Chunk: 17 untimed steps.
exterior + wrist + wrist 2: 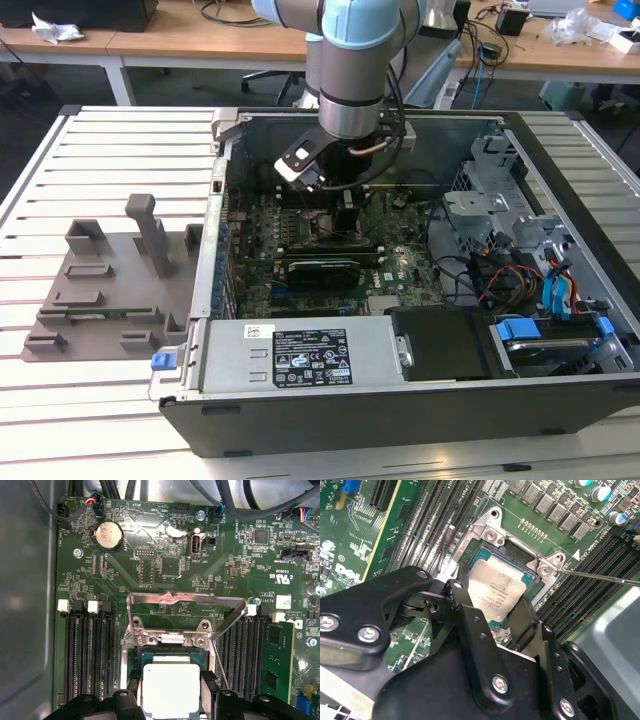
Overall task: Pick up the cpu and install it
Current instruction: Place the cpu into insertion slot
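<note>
- the gripper point(492, 611) holds the cpu point(497, 591): its two black fingers point(461, 606) press on opposite edges of the chip, and i judge that a firm grip, not a loose bracket.
- the cpu lies straight between the fingertips, on the board side of the gripper, with its pale metal lid facing the wrist cameras.
- it is right over the opening of the socket frame point(490, 530). i cannot tell whether it rests in the socket or hangs just above it.
- the chip is close to square, so no long axis matters. in the first wrist view its edges run near parallel with the socket's edges.
- the hinged load plate point(186, 599) stands raised on the far side of the socket from the gripper, and the thin lever point(220, 667) runs just beside the socket. black memory slots point(85, 650) flank the socket on both sides.
- in the exterior view the one arm reaches down into the open computer case point(400, 425), and the gripper is low over the motherboard point(400, 270).
- writing: there is fine dark print on the cpu lid, white lettering across the motherboard and a white label on the power supply point(225, 365). none of it is read out here.
</note>
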{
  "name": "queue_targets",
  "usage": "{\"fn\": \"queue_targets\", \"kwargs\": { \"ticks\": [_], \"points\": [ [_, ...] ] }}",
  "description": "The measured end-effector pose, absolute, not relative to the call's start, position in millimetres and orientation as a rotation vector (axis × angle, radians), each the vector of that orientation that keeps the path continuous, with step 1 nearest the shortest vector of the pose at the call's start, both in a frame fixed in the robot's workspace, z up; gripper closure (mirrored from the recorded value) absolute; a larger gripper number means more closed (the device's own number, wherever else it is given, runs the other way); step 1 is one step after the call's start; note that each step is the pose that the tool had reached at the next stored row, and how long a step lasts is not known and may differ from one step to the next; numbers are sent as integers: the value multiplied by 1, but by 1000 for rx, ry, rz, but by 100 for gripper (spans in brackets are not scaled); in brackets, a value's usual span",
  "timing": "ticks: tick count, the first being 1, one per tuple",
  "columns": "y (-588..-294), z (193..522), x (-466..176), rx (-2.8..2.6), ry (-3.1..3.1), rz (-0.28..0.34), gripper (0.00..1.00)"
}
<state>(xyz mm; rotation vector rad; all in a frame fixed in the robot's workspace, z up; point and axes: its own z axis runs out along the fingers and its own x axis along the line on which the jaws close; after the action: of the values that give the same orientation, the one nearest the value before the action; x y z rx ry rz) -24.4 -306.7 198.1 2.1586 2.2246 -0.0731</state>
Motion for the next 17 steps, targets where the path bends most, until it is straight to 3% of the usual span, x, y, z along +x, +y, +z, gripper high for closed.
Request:
{"fn": "queue_targets", "kwargs": {
  "ticks": [5, 7, 17],
  "points": [
    [-307, 198, -24, 2159, 2225, -73, 45],
    [-307, 198, -24, 2159, 2225, -73, 38],
    [-305, 198, -28, 2160, 2226, -70, 38]
  ]
}}
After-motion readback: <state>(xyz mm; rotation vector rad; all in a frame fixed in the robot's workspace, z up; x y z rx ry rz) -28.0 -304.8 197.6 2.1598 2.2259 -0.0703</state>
